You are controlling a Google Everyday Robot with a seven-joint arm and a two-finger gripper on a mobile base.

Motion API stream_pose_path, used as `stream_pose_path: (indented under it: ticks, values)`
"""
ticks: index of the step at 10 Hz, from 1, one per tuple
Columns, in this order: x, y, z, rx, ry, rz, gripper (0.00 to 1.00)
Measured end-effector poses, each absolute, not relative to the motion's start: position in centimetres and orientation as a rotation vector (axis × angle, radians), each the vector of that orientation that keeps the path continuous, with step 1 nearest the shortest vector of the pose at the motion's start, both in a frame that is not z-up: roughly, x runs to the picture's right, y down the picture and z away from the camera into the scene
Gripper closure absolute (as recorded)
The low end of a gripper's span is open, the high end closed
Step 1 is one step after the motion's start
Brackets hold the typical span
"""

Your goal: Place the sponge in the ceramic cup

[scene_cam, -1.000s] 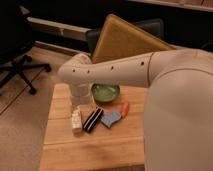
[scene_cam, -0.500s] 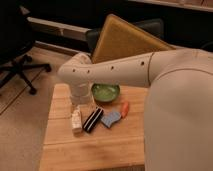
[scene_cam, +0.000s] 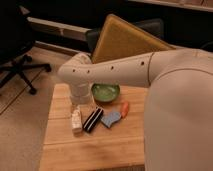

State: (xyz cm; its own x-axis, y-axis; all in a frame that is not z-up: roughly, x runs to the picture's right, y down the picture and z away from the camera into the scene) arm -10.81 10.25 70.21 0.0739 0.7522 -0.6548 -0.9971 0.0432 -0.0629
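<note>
The worktop (scene_cam: pixel 65 150) is pale wood boards, set on a beige floor (scene_cam: pixel 20 125); a black office chair (scene_cam: pixel 17 55) stands off its left edge; a tan board (scene_cam: pixel 125 42) leans behind its far edge; the room beyond is dark. No writing is legible on any item.

The white arm (scene_cam: pixel 120 72) crosses from the right and bends down over the far-left part of the worktop; the gripper (scene_cam: pixel 80 99) is at its lower end, just left of the green bowl (scene_cam: pixel 105 92); whether it is open or closed cannot be told.

The sponge (scene_cam: pixel 111 119) lies flat near the middle of the worktop, apart from the gripper; a black block (scene_cam: pixel 93 120) lies just to its left, towards the left edge; a whitish bottle (scene_cam: pixel 76 120) lies beyond that; an orange piece (scene_cam: pixel 124 109) lies beside the sponge's far-right corner.
</note>
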Motion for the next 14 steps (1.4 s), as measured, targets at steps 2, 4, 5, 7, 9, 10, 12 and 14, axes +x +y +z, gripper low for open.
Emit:
stream_pose_path:
  ticks: [2, 4, 5, 7, 9, 10, 12, 14]
  values:
    - [-10.8, 10.2, 70.2, -0.590, 0.521, 1.434, 0.35]
    - [-10.7, 10.1, 70.3, -0.584, 0.518, 1.451, 0.35]
    - [-10.5, 9.5, 70.5, -0.562, 0.502, 1.499, 0.35]
    - [-9.2, 8.3, 70.8, -0.496, 0.481, 1.622, 0.35]
    - [-8.7, 7.5, 71.1, -0.445, 0.486, 1.755, 0.35]
    - [-8.9, 7.6, 71.1, -0.445, 0.493, 1.775, 0.35]
    - [-8.7, 7.5, 71.1, -0.441, 0.498, 1.790, 0.35]
    - [-8.9, 7.6, 71.1, -0.445, 0.495, 1.788, 0.35]
